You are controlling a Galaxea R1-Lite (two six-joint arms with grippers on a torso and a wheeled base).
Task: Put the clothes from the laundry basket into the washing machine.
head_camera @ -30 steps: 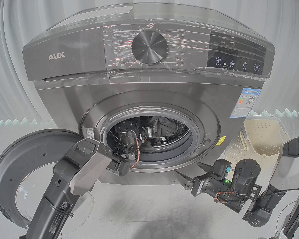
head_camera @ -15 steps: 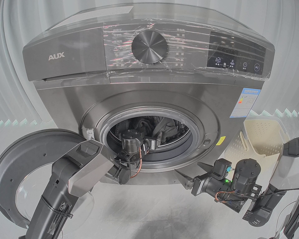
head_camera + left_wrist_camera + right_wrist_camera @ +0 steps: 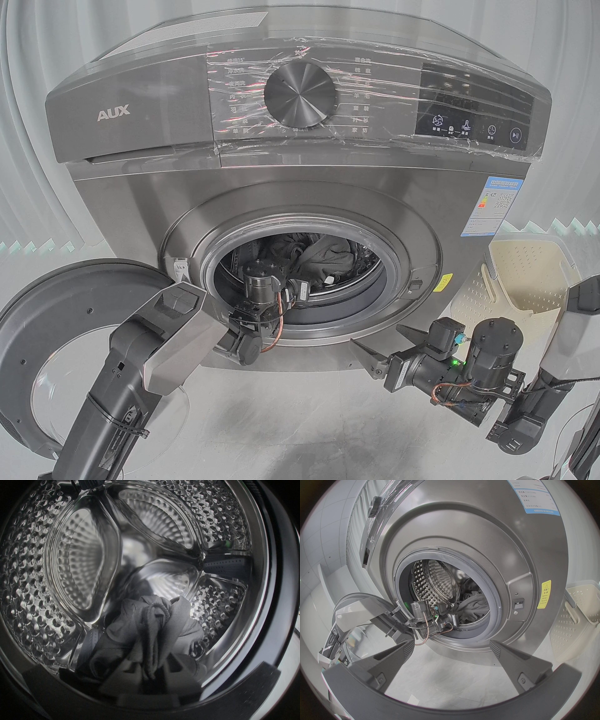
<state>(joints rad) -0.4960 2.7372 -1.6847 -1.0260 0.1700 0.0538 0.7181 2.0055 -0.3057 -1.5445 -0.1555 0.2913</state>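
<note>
The grey washing machine point(image 3: 300, 187) stands with its round door point(image 3: 56, 350) swung open to the left. A bundle of grey clothes point(image 3: 322, 253) lies in the drum point(image 3: 78, 558). In the left wrist view the clothes point(image 3: 150, 627) rest on the drum floor just beyond my left gripper point(image 3: 151, 680), whose blurred fingers are nearly shut. My left gripper point(image 3: 305, 289) sits at the lower left of the drum mouth. My right gripper point(image 3: 374, 335) hangs open and holds nothing, outside the machine, below and right of the opening. The cream laundry basket point(image 3: 531, 281) stands at the right.
The basket point(image 3: 581, 611) leans close against the machine's right side, and no clothes show in it. The door glass and my left forearm point(image 3: 156, 350) take up the floor to the left. Bare grey floor point(image 3: 300, 419) lies in front of the machine.
My left gripper has moved down a little toward the grey clothes and nearly closed. The right arm and the basket have not moved.
</note>
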